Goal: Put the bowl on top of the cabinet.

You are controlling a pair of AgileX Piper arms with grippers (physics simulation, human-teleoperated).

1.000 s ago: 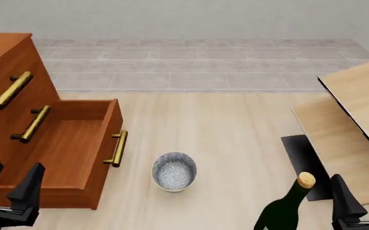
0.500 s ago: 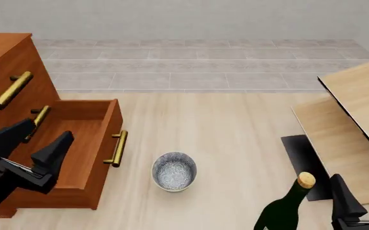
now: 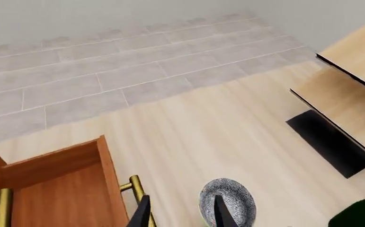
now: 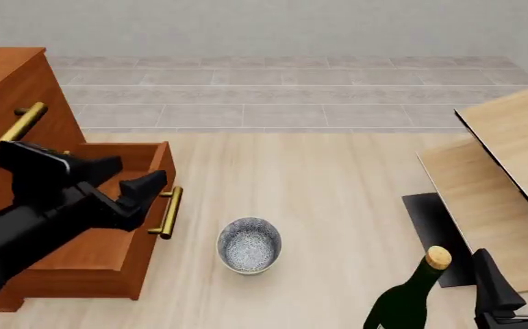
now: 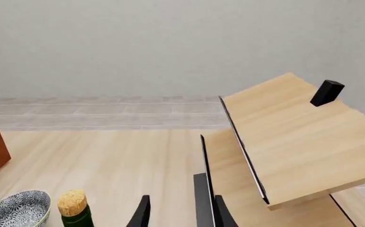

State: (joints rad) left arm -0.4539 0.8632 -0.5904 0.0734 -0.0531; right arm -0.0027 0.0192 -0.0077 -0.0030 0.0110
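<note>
Far left: cabinet (image 4: 8,103), reddish-brown, brass bar handles, lowest drawer (image 4: 99,226) pulled out over the desk (image 4: 337,205). Flat top partly in view at the upper left corner.

Above the open drawer: left gripper (image 4: 122,179), fingers released with a clear gap, holding nothing, aimed toward the bowl but well apart from it.

Centre: bowl (image 4: 249,245), upright on the desk just beside the open drawer front, mouth facing up. Round, so no long axis; symmetry axis vertical. Also visible at (image 3: 227,202) the right-hand finger's tip in the left wrist view.

Handling, judged: rigid, light, probably glazed and slippery, breakable if dropped. Recommended hold: one finger inside the rim, one outside, pinching the wall; keep level.

Right: green corked bottle (image 4: 411,291) near the bowl; pale boards (image 4: 510,157) beyond.

Far right: right gripper (image 4: 515,284), fingers parted, empty, low at the frame edge.
</note>
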